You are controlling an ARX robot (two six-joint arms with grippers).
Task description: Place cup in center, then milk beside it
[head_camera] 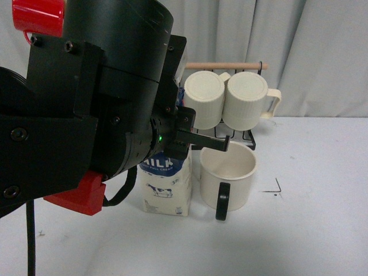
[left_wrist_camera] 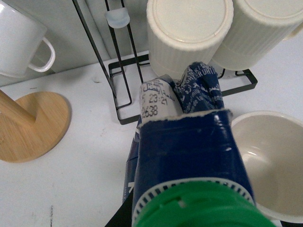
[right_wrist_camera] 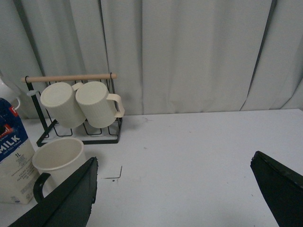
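Two dark fingers (right_wrist_camera: pixel 57 198) of the right gripper (right_wrist_camera: pixel 175 189) stand spread wide apart with nothing between them, low in the right wrist view, each cut off by the picture's edge. The left gripper (head_camera: pixel 221 142) reaches in over the milk (head_camera: pixel 166 187); one black finger tip shows above the cup's rim in the front view, but the arm's bulky black housing hides the rest, so I cannot tell whether those fingers grip the carton or stand free. The milk stands upright on the white desk (head_camera: pixel 310 218), just beside the cup (head_camera: pixel 227 175), on the cup's left in the front view; whether the two touch is unclear. White "MILK" lettering reads on its blue part, with smaller words beneath too small to read, and a cow drawing on the cream base; the right wrist view adds "1L". From the left wrist the carton's folded top carries a printed stamp, partly legible as "23-21" and "2638", above the green cap (left_wrist_camera: pixel 203 208). The cup sits upright, mouth up, black handle toward the camera. Behind it a black wire rack (head_camera: pixel 248 138) with a wooden bar holds two ribbed cream mugs (head_camera: pixel 244 100). A small white cup (left_wrist_camera: pixel 19 42) and a round wooden base (left_wrist_camera: pixel 33 125) are cut off at the left wrist view's edge.
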